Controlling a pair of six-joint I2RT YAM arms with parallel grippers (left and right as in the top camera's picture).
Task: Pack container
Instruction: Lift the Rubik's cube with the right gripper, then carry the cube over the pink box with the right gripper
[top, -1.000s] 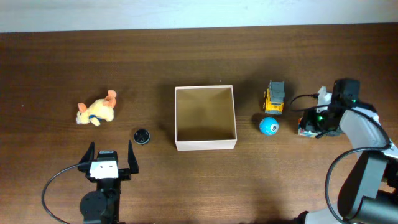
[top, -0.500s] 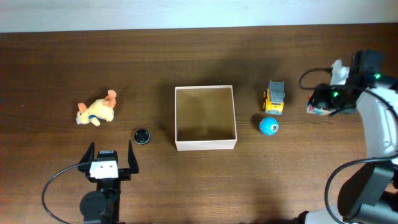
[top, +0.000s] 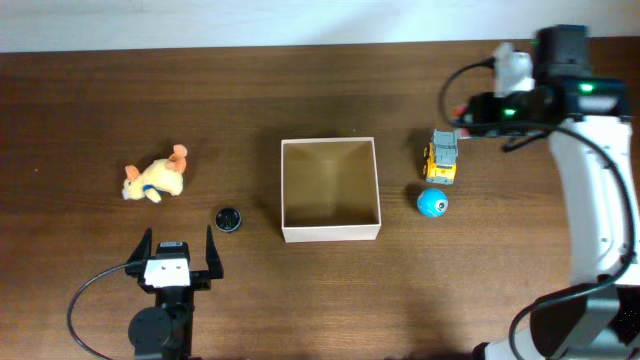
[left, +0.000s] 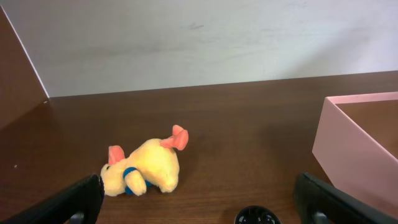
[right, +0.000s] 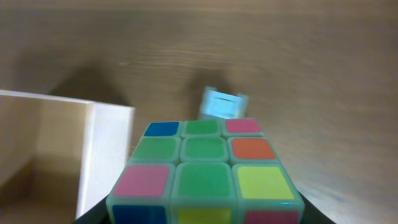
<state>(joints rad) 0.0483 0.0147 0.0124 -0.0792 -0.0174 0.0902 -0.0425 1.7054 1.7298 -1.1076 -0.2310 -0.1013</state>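
- The container (top: 331, 232) sits in the middle of the table (top: 300, 300), open side up; inside we see only tan cardboard.
- Our right gripper (top: 470, 110) is clamped on a colour cube (right: 203, 176), raised to the container's right, near the yellow truck (top: 441, 158).
- Our left gripper (top: 179, 238) is spread wide, holding nothing.
- The plush toy (top: 155, 180), black disc (top: 228, 218) and blue ball (top: 432, 203) lie outside the container.

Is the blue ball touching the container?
Apart. The overhead view shows a strip of bare table between the blue ball and the container.
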